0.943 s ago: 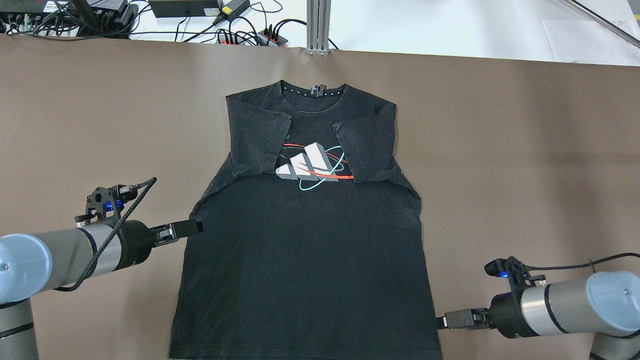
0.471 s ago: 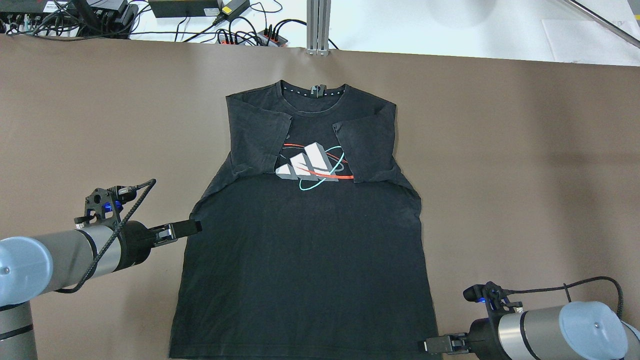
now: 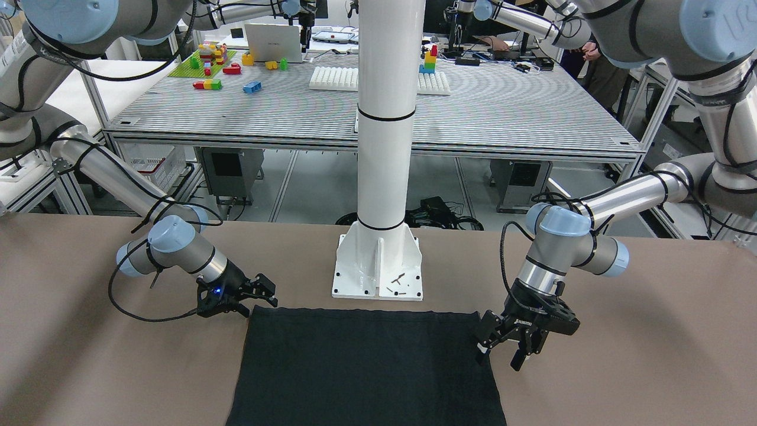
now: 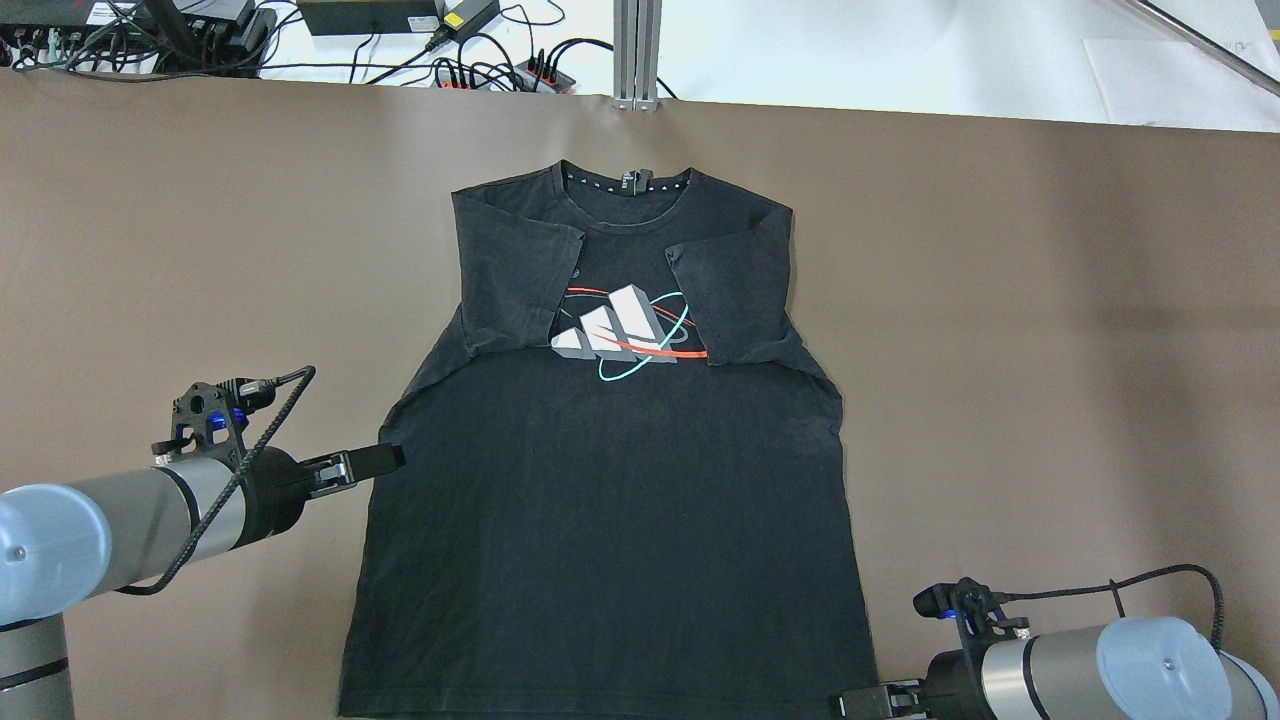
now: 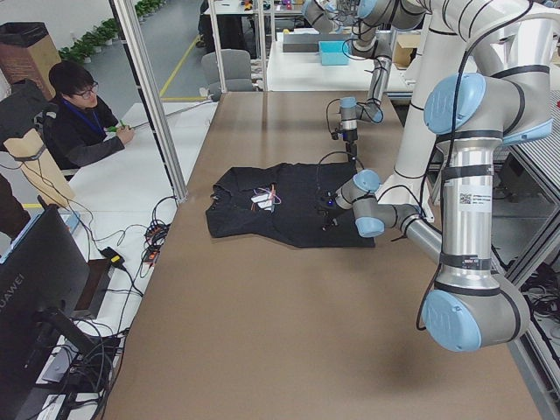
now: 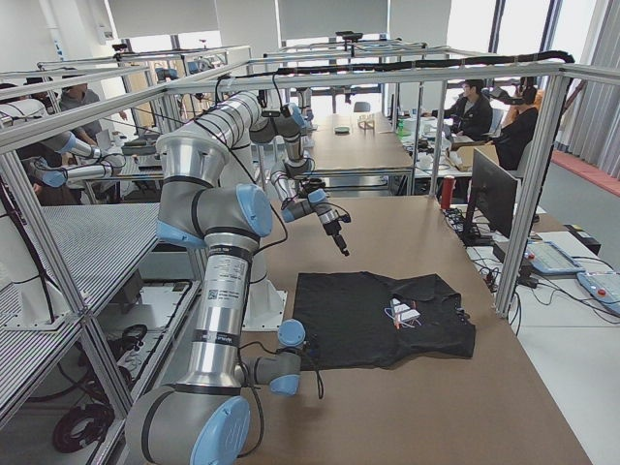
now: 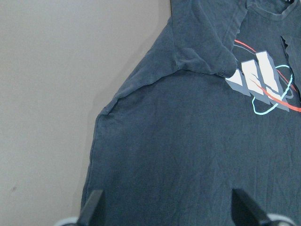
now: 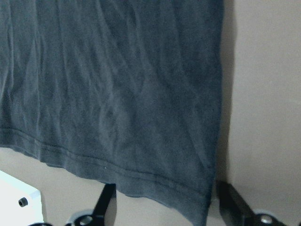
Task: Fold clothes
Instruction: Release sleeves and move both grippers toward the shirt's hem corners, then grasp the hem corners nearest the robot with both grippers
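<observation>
Black cotton T-shirt (image 4: 610, 500) lies flat, print side up, in the middle of the brown-covered tabletop (image 4: 1050, 300). Its collar (image 4: 628, 184) is at the far end and its bottom hem at the near edge of the overhead view. Both short sleeves are folded inward over the chest, their cuffs on either side of the grey, red and teal logo (image 4: 625, 335). The side edges run outward from the shoulders toward the hem; the left one shows a small ripple just beside the left gripper (image 4: 390, 458). That gripper reaches in from the left at about mid-body, well above the cloth, released and grasping nothing. Its wrist camera shows the two fingers spread wide, one (image 7: 95, 207) at the side edge and the other farther in over the fabric. The right gripper (image 4: 850, 705) sits at the near right corner of the shirt, also unclenched. Its fingers (image 8: 107, 205) stand apart on either side of the corner where hem and side edge meet, over bare covering. Whether the right gripper touches the cloth I cannot tell. Wide bare covering lies to the left and to the right, with only a narrow strip beyond the collar. On the near side the white pole's base plate (image 3: 378, 278) stands just beside the hem, a narrow strip of covering between them
</observation>
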